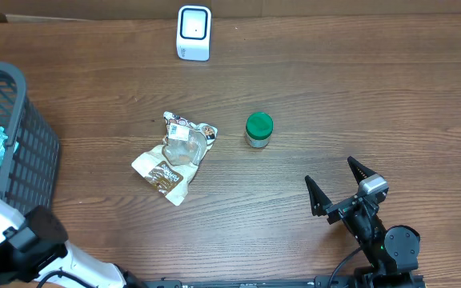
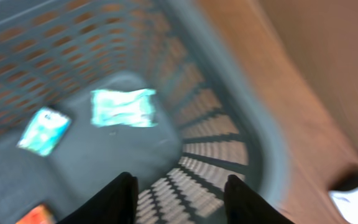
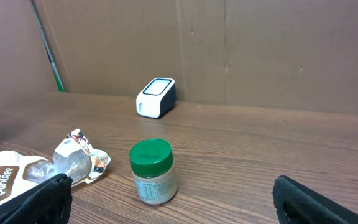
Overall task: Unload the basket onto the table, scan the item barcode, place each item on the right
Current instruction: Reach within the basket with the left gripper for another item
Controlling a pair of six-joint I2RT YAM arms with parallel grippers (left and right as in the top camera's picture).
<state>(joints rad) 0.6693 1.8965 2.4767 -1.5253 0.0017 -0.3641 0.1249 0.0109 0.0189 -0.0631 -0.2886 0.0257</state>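
The left gripper (image 2: 182,202) hangs over the inside of the grey basket (image 2: 216,112) with its two dark fingers partly apart and nothing between them; that view is blurred. The right gripper (image 1: 330,174) hovers over the near right of the table (image 1: 374,88), jaws spread wide and empty, facing the far edge. The snack bag (image 1: 174,156) lies flat near the middle of the table, well apart from both grippers. Its long axis runs diagonally: the crumpled, clear end with a small white label points toward the far right, and the brown-and-cream end points toward the near left. From the right wrist view the printed end shows a word that looks like "Pontree"; the small label's print cannot be read. Near the bag, on its right and not touching it, a jar (image 1: 258,130) stands upright with its green lid up; its pale label carries print too small to read. The white scanner (image 1: 194,32) stands at the far edge of the table, its dark-rimmed face tilted up toward the near side. In the basket lie two teal-and-white packets (image 2: 123,107) and an orange corner (image 2: 36,216) of something, their writing too blurred to read.
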